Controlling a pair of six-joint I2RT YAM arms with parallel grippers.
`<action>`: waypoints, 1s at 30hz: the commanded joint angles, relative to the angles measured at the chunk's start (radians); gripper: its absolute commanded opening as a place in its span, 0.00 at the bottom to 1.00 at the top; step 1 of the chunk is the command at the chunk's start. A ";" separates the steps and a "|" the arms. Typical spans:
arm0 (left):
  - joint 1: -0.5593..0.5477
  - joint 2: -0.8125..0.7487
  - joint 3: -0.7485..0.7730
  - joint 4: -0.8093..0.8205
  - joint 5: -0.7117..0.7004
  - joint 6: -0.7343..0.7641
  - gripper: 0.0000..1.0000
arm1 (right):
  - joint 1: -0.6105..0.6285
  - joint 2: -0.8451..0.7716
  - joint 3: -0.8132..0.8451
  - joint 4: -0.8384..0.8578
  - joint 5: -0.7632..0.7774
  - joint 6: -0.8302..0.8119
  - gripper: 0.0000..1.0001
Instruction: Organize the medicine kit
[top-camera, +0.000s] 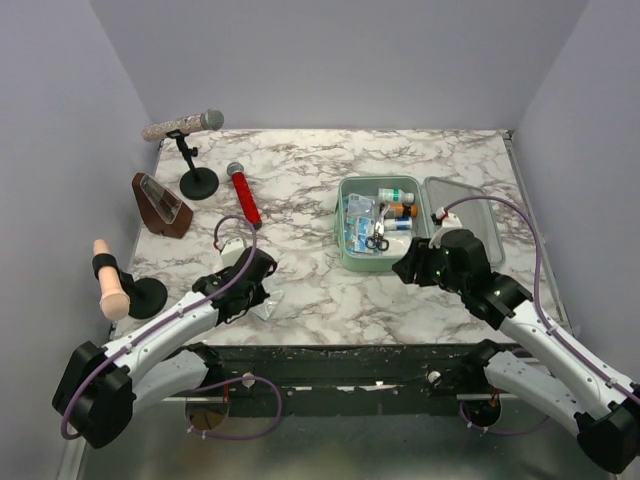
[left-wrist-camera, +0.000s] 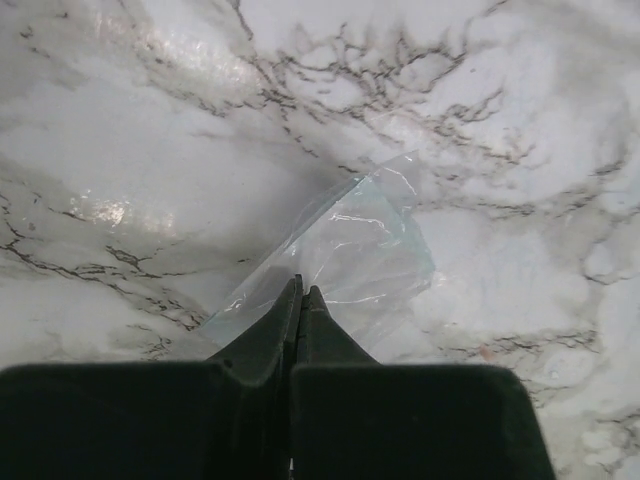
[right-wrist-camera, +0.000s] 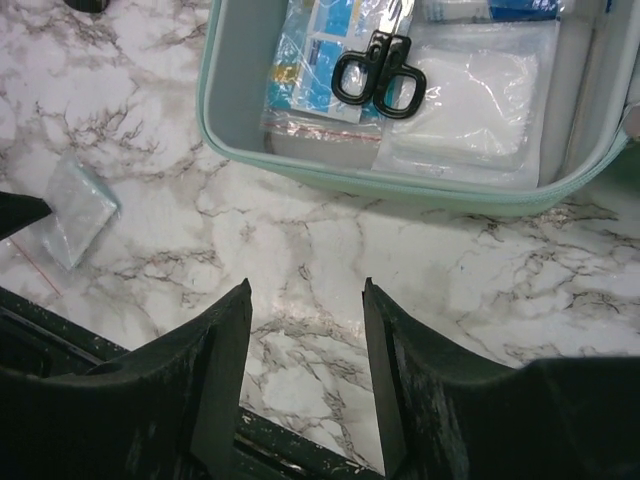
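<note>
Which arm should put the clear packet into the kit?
Left. The left tool is closed on the clear packet. The right tool is open and empty by the medicine kit's near wall, apart from the packet.

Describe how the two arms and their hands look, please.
The left arm and right arm have white covers, black joints and black bases. A thin purple cable runs along each, looping near the wrist. The left hand and right hand are black, each with two tapering fingers.
</note>
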 joint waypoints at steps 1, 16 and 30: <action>-0.003 -0.099 0.053 0.047 0.028 0.025 0.00 | 0.006 0.065 0.090 -0.009 0.077 0.000 0.57; -0.003 -0.250 0.101 0.095 0.046 0.127 0.12 | 0.014 0.504 0.332 0.099 -0.035 -0.071 0.62; -0.127 0.094 0.102 0.053 0.005 0.176 0.82 | 0.032 0.515 0.309 0.130 -0.058 -0.062 0.65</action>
